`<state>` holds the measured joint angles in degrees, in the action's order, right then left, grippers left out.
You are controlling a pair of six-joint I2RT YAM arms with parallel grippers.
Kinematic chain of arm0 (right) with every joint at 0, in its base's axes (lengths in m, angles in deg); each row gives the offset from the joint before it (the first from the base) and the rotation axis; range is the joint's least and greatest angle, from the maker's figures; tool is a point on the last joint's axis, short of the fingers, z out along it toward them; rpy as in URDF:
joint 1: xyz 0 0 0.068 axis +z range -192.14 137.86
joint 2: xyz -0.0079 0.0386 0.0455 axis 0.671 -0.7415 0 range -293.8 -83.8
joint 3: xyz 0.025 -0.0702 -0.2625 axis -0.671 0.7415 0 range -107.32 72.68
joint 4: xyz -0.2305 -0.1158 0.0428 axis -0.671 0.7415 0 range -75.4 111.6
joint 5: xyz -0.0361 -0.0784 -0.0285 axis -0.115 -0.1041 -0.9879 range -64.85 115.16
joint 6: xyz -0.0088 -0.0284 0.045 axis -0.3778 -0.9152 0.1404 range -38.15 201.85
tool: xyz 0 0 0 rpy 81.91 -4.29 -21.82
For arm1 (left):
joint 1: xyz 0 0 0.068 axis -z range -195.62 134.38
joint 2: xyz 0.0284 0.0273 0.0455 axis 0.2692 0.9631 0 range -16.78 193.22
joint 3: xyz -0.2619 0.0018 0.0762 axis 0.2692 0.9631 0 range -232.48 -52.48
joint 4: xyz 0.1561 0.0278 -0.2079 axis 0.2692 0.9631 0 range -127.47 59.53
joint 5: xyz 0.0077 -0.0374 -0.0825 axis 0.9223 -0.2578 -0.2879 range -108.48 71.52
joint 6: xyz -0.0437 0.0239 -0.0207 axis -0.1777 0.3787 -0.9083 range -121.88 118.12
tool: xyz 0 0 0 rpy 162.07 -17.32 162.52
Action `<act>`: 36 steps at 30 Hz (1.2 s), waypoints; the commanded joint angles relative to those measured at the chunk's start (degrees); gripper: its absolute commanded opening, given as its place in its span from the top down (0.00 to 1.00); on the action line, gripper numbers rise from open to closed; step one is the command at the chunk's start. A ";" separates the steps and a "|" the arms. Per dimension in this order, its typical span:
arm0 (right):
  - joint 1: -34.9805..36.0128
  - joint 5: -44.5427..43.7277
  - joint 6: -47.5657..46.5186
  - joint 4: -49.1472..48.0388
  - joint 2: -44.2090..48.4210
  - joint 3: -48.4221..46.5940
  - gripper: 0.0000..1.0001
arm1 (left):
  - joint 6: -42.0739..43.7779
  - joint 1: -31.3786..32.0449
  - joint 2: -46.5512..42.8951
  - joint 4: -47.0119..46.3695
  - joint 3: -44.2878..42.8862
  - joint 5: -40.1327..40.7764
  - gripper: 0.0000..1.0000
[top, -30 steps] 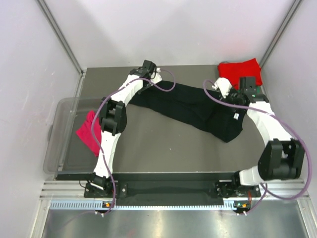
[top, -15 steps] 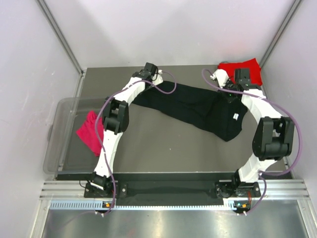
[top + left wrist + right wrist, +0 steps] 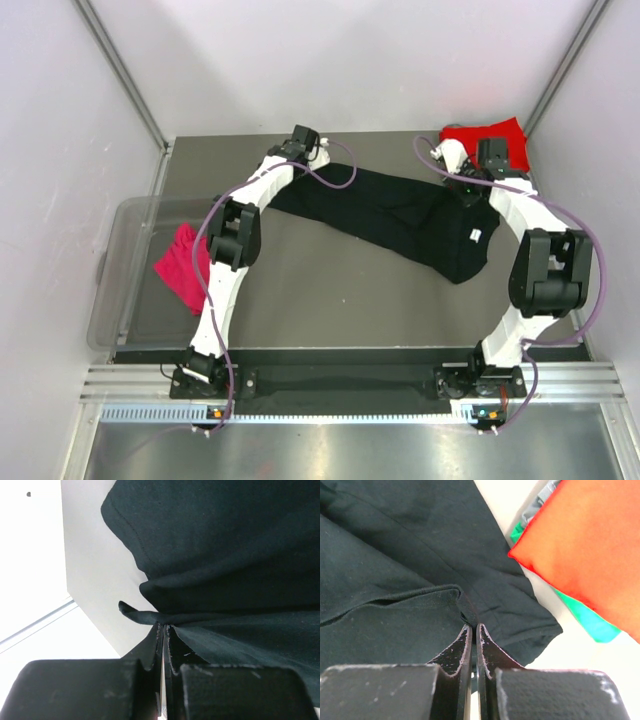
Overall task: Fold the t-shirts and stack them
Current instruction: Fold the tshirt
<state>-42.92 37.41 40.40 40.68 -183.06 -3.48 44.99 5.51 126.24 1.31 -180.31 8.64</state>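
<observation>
Left tool (image 3: 163, 626) is clamped tight, its jaws pressed together on a pinched ridge of the black shirt (image 3: 400, 215) at the garment's far-left end. Right tool (image 3: 474, 626) is likewise closed to a sliver, its tips biting a fold of the same shirt near a hemmed edge at the far-right end.

Seen from overhead, the black shirt stretches across the far half of the surface (image 3: 330, 300) between the two tools. It is narrow at the left arm's end and widens into a rumpled mass toward the right, where a small white label (image 3: 477, 236) shows. Cloth fills most of both wrist views, running away from the fingertips in creased layers.

Just beyond the right tool, in the far-right corner, lies the red shirt (image 3: 485, 138), folded flat. From the right wrist, a green shirt (image 3: 590, 622) peeks out from under its edge. The black shirt's hem ends near these two, with a strip of bare surface showing between them.

Well apart from all this, the magenta shirt (image 3: 182, 268) sits crumpled against the right side of a clear bin (image 3: 115, 270) at the left edge, beside the left arm's elbow.
</observation>
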 commanded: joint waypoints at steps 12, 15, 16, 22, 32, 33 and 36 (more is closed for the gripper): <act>-3.26 -1.63 10.50 -1.05 7.30 1.44 0.58 | -10.20 0.23 -17.82 -20.07 18.89 4.63 0.42; -4.23 3.99 8.07 8.74 10.14 3.65 0.55 | -17.94 0.23 -22.25 -14.20 22.79 -2.38 0.41; -4.49 8.97 6.31 12.72 9.97 3.39 0.54 | -20.22 0.15 -22.35 -8.52 22.63 -4.42 0.43; -9.33 21.48 -3.01 33.92 2.51 1.63 0.39 | -24.19 -0.91 -18.14 -1.36 20.35 -13.57 0.48; -14.87 27.74 -11.54 47.21 -7.26 -3.47 0.29 | -26.48 -2.58 -10.23 3.57 11.47 -17.27 0.49; -14.87 28.00 -11.81 47.74 -7.78 -3.47 0.33 | -26.39 -2.75 -9.87 3.67 10.77 -17.36 0.49; -14.87 29.23 -13.83 50.19 -9.62 -3.38 0.41 | -26.22 -3.54 -8.81 4.19 9.89 -17.36 0.49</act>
<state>-57.91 62.02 30.89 85.27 -191.35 -4.46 19.90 2.86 117.28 4.37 -167.02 -7.43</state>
